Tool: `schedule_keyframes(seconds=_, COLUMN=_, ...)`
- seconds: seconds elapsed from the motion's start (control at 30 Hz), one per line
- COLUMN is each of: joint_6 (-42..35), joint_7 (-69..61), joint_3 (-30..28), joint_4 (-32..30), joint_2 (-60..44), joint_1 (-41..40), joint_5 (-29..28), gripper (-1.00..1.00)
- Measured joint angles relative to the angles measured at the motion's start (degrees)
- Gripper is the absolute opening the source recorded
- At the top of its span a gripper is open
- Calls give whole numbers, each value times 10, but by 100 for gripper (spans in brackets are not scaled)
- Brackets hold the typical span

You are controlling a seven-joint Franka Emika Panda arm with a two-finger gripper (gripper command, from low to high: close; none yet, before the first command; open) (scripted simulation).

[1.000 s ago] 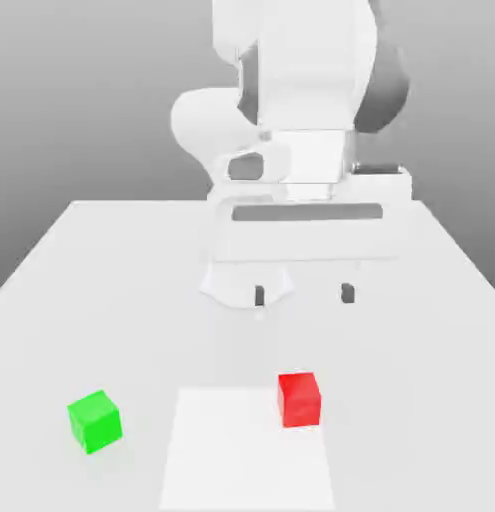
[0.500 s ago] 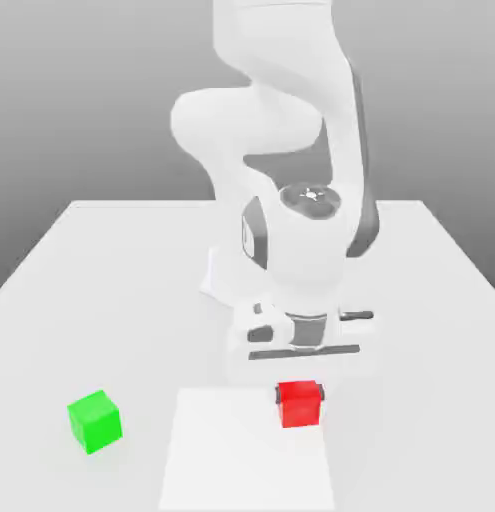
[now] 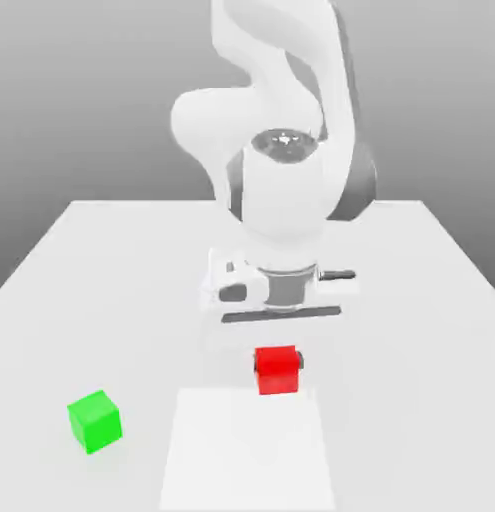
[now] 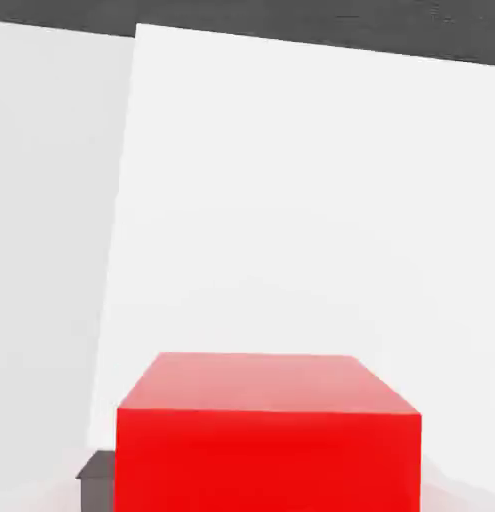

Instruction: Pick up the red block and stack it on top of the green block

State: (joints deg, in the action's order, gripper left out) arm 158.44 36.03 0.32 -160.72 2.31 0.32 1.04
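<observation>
Two cubes matter here. The red block [image 3: 276, 370] sits clamped in the pincer [image 3: 278, 368], which has closed onto its sides and holds it just above the tabletop [image 3: 411, 300]. The green block [image 3: 94, 421] rests on the tabletop, well apart, toward the exterior view's left and nearer the camera. Being cubes, neither has a long axis; the green one sits slightly turned relative to the red.

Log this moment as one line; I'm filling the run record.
phase: lift | claw: shut on red block | red block: off table | green block: on table, exterior view's left, untouched
</observation>
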Motion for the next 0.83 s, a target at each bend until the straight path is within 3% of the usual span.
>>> schedule_keyframes(seconds=0.5, joint_6=-71, joint_7=-377, joint_3=-113, joint_4=89, joint_2=-19, joint_1=-170, joint_5=-10, gripper=-100)
schedule_keyframes(seconds=0.7, joint_6=16, joint_7=-433, joint_3=-88, joint_4=99, joint_2=-117, joint_1=-193, joint_5=33, gripper=-100)
schedule_keyframes(seconds=0.73, joint_6=27, joint_7=-437, joint_3=-85, joint_4=100, joint_2=-130, joint_1=-195, joint_5=38, gripper=100)
schedule_keyframes(seconds=0.83, joint_6=27, joint_7=-437, joint_3=-85, joint_4=100, joint_2=-130, joint_1=-195, joint_5=38, gripper=100)
